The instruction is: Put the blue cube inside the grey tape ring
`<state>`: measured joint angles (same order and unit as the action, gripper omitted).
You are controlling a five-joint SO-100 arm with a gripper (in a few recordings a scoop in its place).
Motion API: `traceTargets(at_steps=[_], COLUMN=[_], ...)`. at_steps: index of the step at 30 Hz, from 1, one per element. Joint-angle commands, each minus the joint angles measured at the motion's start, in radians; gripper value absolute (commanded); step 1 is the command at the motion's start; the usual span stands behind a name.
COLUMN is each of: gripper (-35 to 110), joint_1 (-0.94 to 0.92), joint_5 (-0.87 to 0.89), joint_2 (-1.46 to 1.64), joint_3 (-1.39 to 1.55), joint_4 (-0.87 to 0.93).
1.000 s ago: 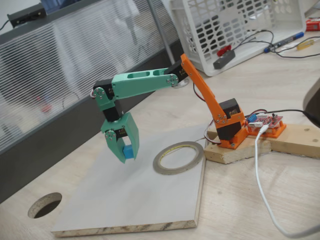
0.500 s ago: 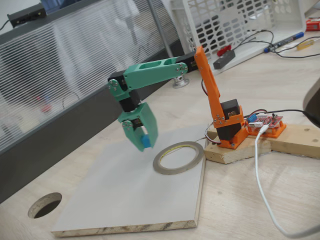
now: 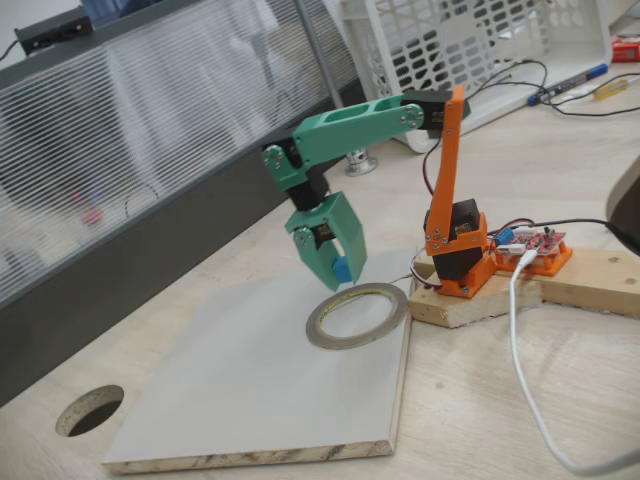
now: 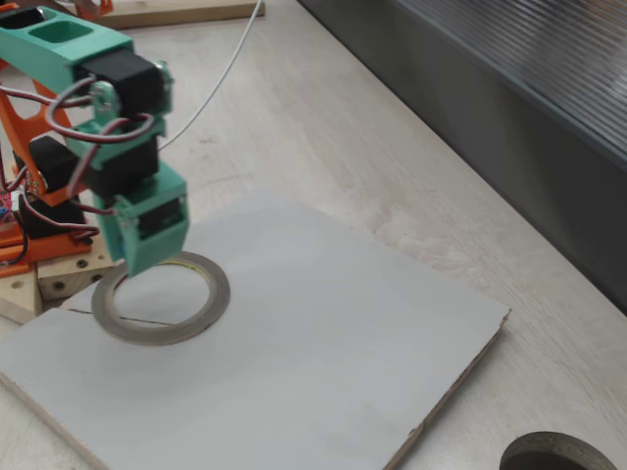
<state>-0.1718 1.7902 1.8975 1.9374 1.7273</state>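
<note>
In a fixed view, my gripper (image 3: 336, 272) points downward from the green forearm, its two green fingers clenched on the blue cube (image 3: 342, 269), which shows as a small sky-blue patch between them — held in the air, clear of the board. Just below and slightly right of it lies the grey tape ring (image 3: 357, 315), flat on the pale board (image 3: 250, 390) near that board's right edge; the cube sits above the ring's far-left rim rather than over its opening. My orange base (image 3: 458, 255) stands on a wooden block beside a red circuit board, whose print is too small to read. In another fixed view, my gripper (image 4: 137, 262) hangs over the ring's (image 4: 201, 315) far-left rim; the cube is hidden behind the green finger. A round dark hole (image 4: 558, 455) cuts the table at lower right.
</note>
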Motion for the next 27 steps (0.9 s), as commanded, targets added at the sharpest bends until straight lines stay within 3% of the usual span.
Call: traceTargets(at_steps=[1,27], gripper=[20,20], joint_1=[-0.075,-0.086], joint_5=[0.008,0.015], joint_2=[0.112,0.112], joint_3=[0.026,0.028], joint_4=[0.011,0.012])
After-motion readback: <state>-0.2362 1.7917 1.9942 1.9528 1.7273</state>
